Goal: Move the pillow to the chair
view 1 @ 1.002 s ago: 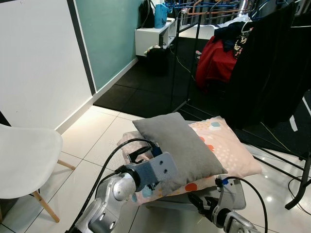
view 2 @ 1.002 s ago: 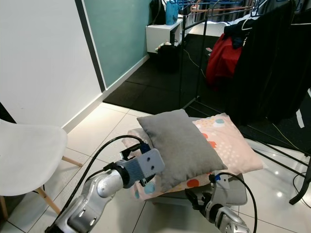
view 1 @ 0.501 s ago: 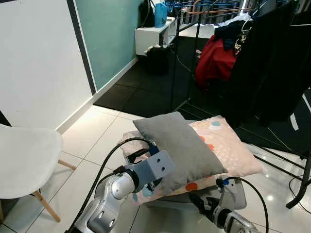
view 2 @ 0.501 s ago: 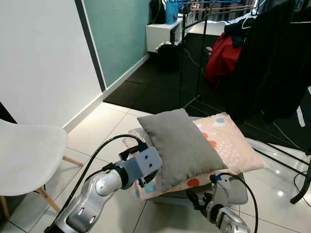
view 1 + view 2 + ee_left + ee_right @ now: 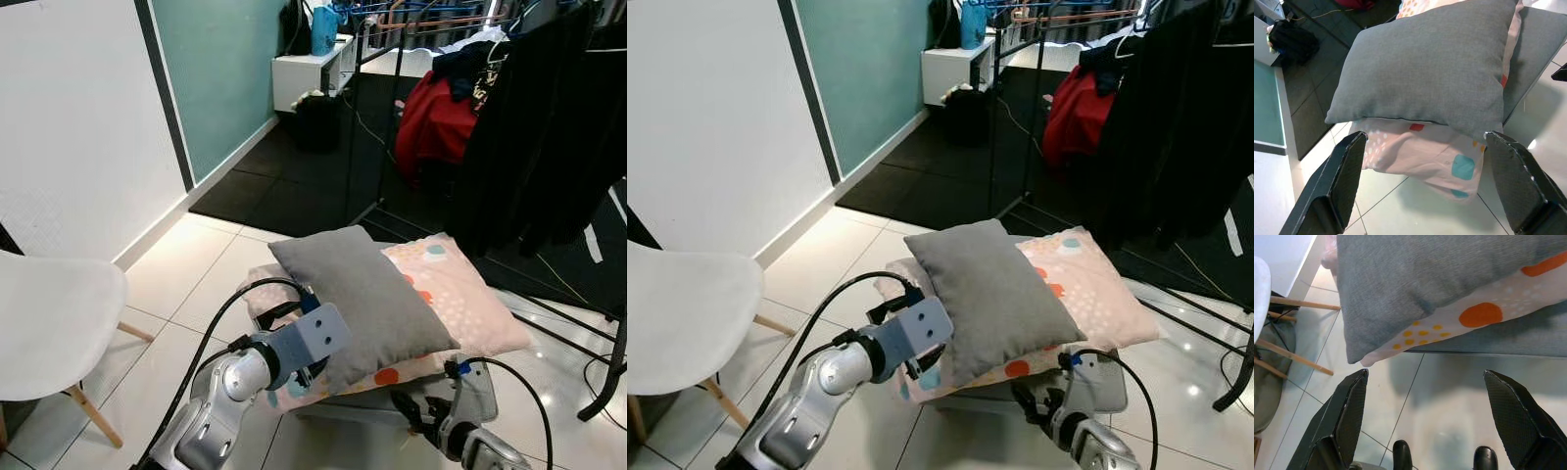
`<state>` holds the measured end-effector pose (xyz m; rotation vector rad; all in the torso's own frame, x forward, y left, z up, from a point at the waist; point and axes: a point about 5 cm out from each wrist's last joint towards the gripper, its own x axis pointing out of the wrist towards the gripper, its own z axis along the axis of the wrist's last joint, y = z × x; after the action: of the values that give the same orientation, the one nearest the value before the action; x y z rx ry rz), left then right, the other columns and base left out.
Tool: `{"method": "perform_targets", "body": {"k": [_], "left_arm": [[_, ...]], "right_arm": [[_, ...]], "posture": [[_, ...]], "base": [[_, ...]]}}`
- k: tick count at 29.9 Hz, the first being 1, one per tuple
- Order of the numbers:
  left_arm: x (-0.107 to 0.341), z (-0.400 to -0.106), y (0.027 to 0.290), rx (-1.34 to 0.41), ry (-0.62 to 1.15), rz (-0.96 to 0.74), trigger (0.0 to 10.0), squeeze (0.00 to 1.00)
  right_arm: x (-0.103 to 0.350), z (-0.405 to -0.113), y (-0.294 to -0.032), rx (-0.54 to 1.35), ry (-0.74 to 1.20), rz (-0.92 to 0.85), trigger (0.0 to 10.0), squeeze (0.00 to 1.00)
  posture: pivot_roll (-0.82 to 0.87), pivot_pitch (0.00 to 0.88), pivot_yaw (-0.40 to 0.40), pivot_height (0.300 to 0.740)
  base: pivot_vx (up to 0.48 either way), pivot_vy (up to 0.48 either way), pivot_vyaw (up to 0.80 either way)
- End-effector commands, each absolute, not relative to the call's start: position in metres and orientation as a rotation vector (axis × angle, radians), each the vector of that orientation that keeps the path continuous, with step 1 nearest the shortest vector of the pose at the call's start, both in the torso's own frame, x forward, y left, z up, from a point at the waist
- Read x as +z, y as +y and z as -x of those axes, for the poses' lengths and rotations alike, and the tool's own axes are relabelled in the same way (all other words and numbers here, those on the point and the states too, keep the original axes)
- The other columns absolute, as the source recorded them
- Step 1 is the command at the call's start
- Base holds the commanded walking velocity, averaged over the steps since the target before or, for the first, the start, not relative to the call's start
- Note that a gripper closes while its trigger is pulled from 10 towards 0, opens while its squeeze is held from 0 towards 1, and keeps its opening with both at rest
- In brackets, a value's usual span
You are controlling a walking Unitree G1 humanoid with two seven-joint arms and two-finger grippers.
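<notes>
Left pincer [image 5: 1422,188] spread wide just short of the near edge of the plain grey fabric pillow [image 5: 364,293], right pincer [image 5: 1440,431] spread low beside it, pillow lying on a pink spotted cushion [image 5: 460,299], white moulded chair [image 5: 49,328] well apart at left

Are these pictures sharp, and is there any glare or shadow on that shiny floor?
Both eye views are sharp and evenly lit; small bright glints sit on the glossy floor tiles at the right. In the left wrist view the grey pillow is crisp. In the right wrist view soft grey shadows fall on the tiles.
</notes>
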<state>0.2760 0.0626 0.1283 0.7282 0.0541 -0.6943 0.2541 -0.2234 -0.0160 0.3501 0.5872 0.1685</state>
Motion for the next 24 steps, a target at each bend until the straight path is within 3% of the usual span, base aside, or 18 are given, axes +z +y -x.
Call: {"method": "perform_targets", "body": {"k": [1,24], "left_arm": [[0.126,-0.2737,0.0646,-0.698,0.067,-0.728,10.0,0.0],[0.1289,-0.2738,0.0648,-0.696,0.052,-0.75,10.0,0.0]], "right_arm": [[-0.0178,-0.252,-0.2203,0.174,0.601,-0.349,10.0,0.0],[-0.0133,-0.2534,-0.2161,0.186,0.595,-0.343,10.0,0.0]], "posture": [[-0.09,0.064,0.004,0.74],[-0.1,0.082,0.007,0.74]], "base": [[0.0,0.0,0.0],[0.0,0.0,0.0]]}}
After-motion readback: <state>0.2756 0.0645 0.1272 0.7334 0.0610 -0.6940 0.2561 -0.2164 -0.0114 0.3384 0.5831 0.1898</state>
